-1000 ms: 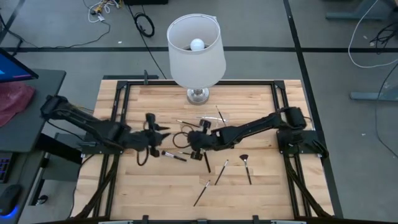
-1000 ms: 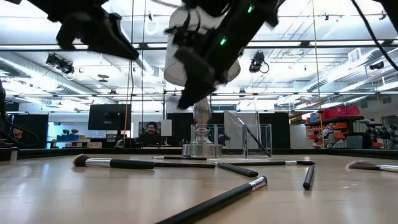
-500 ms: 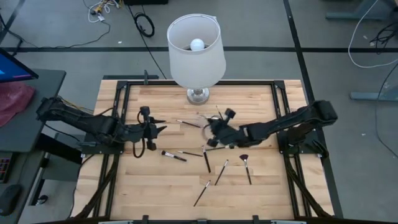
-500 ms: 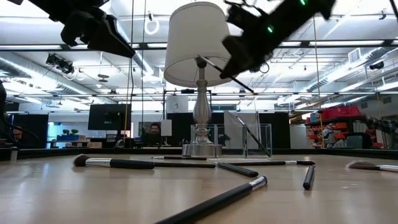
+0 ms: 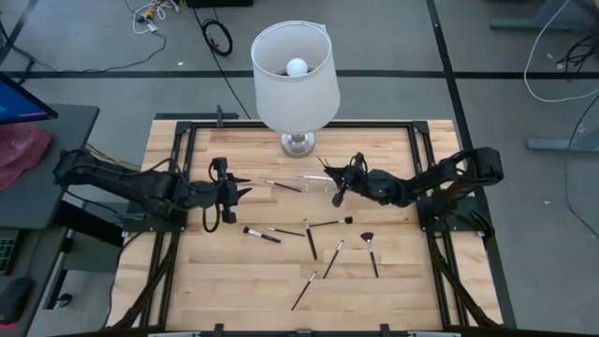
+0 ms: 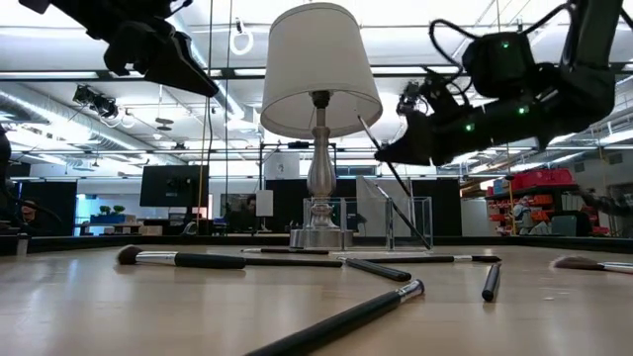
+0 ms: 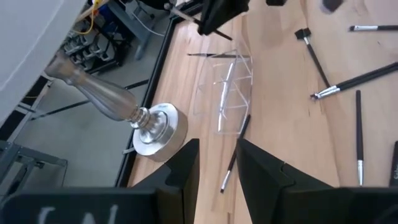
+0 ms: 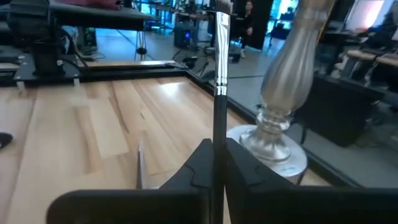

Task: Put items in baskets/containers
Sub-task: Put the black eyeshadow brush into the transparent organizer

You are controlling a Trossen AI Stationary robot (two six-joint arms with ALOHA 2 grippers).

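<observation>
The brush (image 8: pixel 220 74) could miss the clear box (image 7: pixel 227 84). The right tool (image 5: pixel 341 184) pinches it tight between its fingers, up in the air just beside the box near the lamp base (image 5: pixel 299 143). The box is small and hard to see, and a brush already leans inside it. If the tool lets go too early, or tilted, the brush may hit the rim, bounce out, or knock the light box over. The big lamp (image 6: pixel 319 74) is close too, so a wide swing might bump it.

The left tool (image 5: pixel 236 192) hangs over the left part of the tabletop with its fingers a little apart and nothing in them.

The tabletop (image 5: pixel 234 281) is pale wood, flat and smooth, inside a black frame. More brushes (image 5: pixel 309 239) lie loose in the middle and front of it. Round handles may roll if touched.

Around it is a big workshop with a grey floor, cables, bright ceiling lights and dark screens far back.
</observation>
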